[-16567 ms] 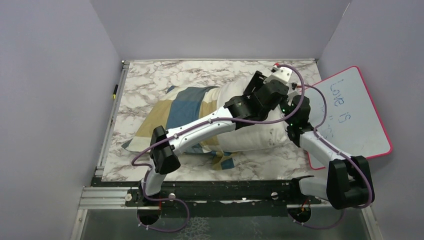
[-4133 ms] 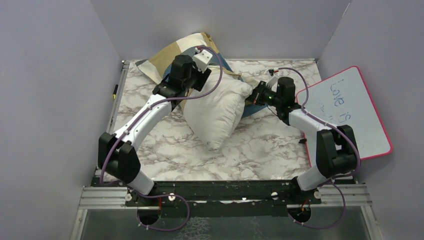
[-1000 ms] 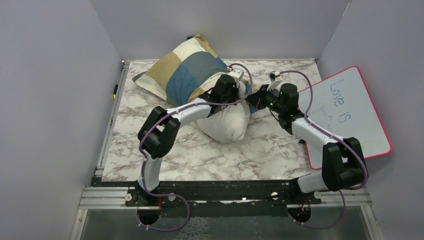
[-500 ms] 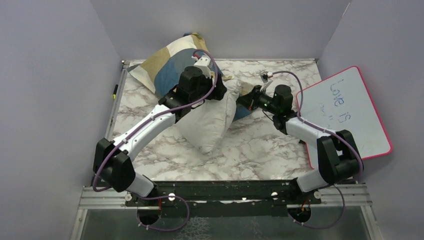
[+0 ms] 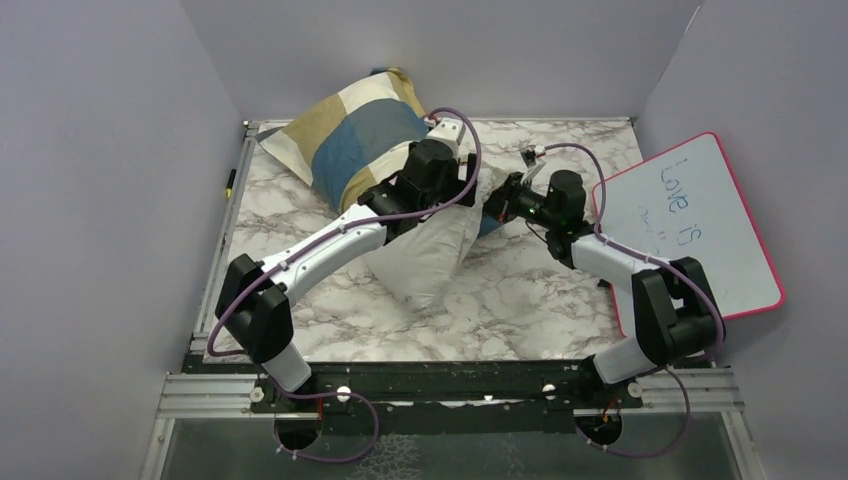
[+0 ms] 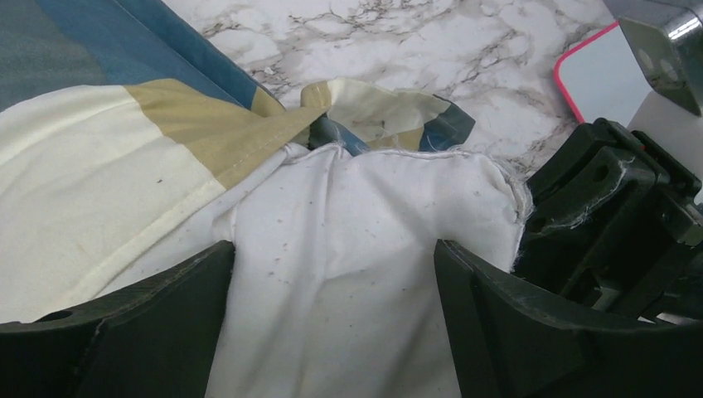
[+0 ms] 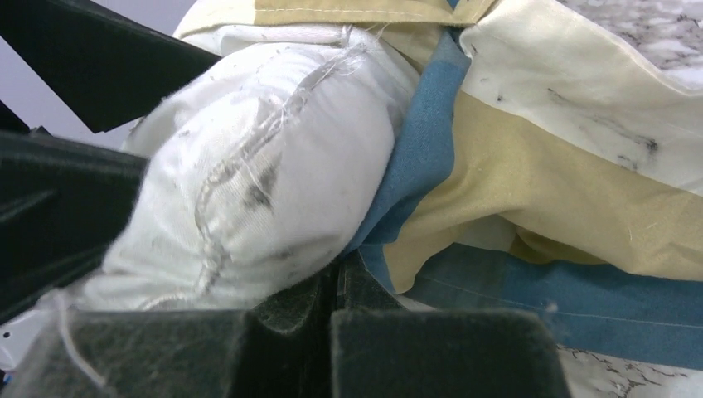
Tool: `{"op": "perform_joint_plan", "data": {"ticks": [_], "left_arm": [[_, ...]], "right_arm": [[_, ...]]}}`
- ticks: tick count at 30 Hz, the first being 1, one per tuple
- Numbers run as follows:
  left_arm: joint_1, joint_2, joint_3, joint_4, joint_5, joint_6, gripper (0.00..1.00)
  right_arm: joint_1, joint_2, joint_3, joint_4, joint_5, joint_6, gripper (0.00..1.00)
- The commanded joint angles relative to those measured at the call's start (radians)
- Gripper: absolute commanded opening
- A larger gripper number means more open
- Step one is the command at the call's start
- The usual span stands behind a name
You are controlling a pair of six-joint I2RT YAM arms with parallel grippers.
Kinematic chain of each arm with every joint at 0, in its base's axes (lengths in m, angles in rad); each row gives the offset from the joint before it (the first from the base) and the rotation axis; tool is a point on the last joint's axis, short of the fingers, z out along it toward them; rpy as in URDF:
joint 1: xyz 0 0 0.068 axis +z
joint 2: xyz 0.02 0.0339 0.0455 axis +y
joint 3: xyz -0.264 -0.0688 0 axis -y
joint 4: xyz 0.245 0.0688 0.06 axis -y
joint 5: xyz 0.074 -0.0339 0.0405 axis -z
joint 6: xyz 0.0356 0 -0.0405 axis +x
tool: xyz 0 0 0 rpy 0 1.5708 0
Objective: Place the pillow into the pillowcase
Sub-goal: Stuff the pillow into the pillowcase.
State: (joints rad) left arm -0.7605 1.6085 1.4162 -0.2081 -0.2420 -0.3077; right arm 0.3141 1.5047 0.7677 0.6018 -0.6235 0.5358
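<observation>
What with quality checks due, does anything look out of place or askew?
The pillow is only part-way inside the pillowcase; its bare white end bulges out, seam frayed and smudged. The whiteboard sits skewed at the right edge of the table.

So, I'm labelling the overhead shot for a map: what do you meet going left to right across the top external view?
Small yellow-and-black pen-like thing on the table's left edge → pillowcase → pillow → pink-rimmed whiteboard.
</observation>
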Motion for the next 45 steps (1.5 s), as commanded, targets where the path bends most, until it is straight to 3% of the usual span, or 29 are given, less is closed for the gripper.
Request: {"op": "perform_joint_plan", "data": {"ticks": [1, 5, 7, 8, 10, 12, 13, 15, 19, 25, 30, 34, 36, 39, 42, 43, 45], "left_arm": [[-0.021, 0.053, 0.028, -0.025, 0.002, 0.010, 0.97], [-0.030, 0.129, 0.032, -0.015, -0.002, 0.031, 0.98], [-0.030, 0.192, 0.052, -0.019, -0.015, 0.062, 0.92], [-0.030, 0.242, 0.060, -0.019, -0.016, 0.077, 0.77], [-0.030, 0.301, 0.073, -0.029, -0.037, 0.104, 0.33], [-0.030, 0.351, 0.055, -0.031, -0.101, 0.154, 0.05], [-0.028, 0.372, 0.032, -0.030, -0.163, 0.187, 0.00], [-0.001, 0.427, -0.008, -0.046, -0.258, 0.253, 0.00], [0.073, 0.518, -0.103, -0.086, -0.275, 0.278, 0.00], [0.121, 0.557, -0.164, -0.081, -0.312, 0.348, 0.00], [0.139, 0.575, -0.151, -0.076, -0.306, 0.379, 0.00], [0.124, 0.589, -0.095, -0.093, -0.270, 0.354, 0.00], [0.108, 0.568, -0.065, -0.087, -0.224, 0.320, 0.00], [0.101, 0.511, -0.060, -0.042, -0.042, 0.212, 0.00], [0.105, 0.426, -0.086, 0.040, 0.115, 0.124, 0.00], [0.107, 0.395, -0.088, 0.052, 0.148, 0.095, 0.02], [0.131, 0.329, -0.095, 0.065, 0.217, 0.034, 0.16]], "right_arm": [[-0.003, 0.010, 0.031, 0.084, -0.045, 0.016, 0.00], [-0.003, 0.018, 0.039, 0.089, -0.046, 0.018, 0.00], [-0.002, 0.025, 0.047, 0.090, -0.048, 0.019, 0.00], [-0.002, 0.026, 0.050, 0.089, -0.050, 0.020, 0.00], [-0.002, 0.025, 0.060, 0.082, -0.049, 0.015, 0.00], [-0.003, 0.014, 0.066, 0.061, -0.038, -0.003, 0.00], [-0.002, 0.002, 0.068, 0.044, -0.020, -0.010, 0.00], [-0.015, -0.035, 0.061, -0.011, 0.035, -0.023, 0.00], [-0.109, -0.104, 0.047, 0.021, 0.013, 0.048, 0.00], [-0.136, -0.220, 0.047, 0.075, 0.064, 0.112, 0.00], [-0.135, -0.256, 0.038, 0.376, -0.119, 0.159, 0.00], [-0.087, -0.138, 0.110, 0.508, -0.270, 0.161, 0.00], [-0.038, -0.064, 0.170, 0.451, -0.287, 0.082, 0.00], [0.046, 0.052, 0.306, 0.140, -0.196, -0.117, 0.00], [0.056, 0.132, 0.308, 0.090, -0.073, -0.110, 0.00], [0.056, 0.143, 0.293, 0.072, -0.026, -0.108, 0.00], [0.057, 0.152, 0.253, 0.061, 0.024, -0.101, 0.00]]}}
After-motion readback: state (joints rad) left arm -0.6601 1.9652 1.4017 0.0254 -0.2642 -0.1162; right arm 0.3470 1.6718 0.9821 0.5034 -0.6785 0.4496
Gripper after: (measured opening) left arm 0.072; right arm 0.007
